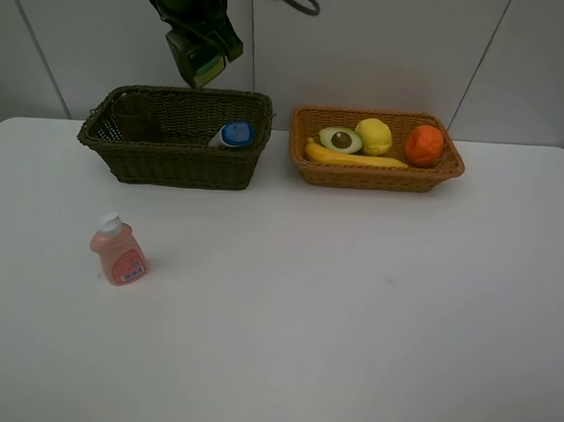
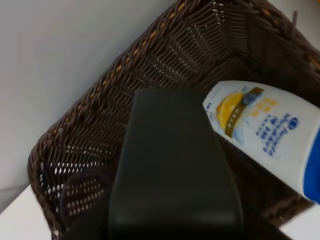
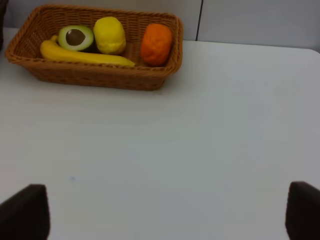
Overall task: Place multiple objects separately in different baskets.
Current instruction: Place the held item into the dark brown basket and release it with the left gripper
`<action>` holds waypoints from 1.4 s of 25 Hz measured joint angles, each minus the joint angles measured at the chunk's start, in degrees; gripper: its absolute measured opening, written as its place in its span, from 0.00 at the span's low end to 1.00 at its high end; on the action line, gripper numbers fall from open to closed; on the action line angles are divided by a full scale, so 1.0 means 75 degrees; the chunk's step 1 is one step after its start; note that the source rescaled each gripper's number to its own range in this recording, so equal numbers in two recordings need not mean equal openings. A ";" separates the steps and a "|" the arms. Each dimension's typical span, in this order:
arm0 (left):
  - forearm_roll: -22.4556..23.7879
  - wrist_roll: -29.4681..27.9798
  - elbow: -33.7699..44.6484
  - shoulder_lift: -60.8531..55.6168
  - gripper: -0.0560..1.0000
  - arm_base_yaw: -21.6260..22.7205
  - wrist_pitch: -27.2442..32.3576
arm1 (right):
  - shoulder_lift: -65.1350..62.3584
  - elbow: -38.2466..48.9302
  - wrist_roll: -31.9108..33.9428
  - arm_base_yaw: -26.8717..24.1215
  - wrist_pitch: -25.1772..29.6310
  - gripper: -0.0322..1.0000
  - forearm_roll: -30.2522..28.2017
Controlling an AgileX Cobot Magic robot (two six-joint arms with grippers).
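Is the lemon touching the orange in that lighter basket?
Apart. In the right wrist view a strip of basket weave shows plainly between the lemon and the orange; the exterior high view shows the same gap.

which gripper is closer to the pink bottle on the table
Left. The left gripper hangs above the dark basket, behind the pink bottle. The right gripper is open over bare table on the other side.

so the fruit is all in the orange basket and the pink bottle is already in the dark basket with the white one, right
Not quite. The small pink bottle is not in the dark basket; the exterior high view shows it standing on the table in front of that basket. The rest holds: the fruit sits in the orange basket, and the white bottle lies in the dark one.
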 joint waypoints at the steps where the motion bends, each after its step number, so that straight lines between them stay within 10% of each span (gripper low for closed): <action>1: 0.0000 0.0087 0.0000 0.0132 0.53 0.0061 -0.0118 | 0.0000 0.0000 0.0000 0.0000 0.0000 1.00 0.0000; 35: -0.0281 0.0656 0.0008 0.1963 0.53 0.0985 -0.1194 | 0.0000 0.0000 0.0000 0.0000 0.0000 1.00 0.0000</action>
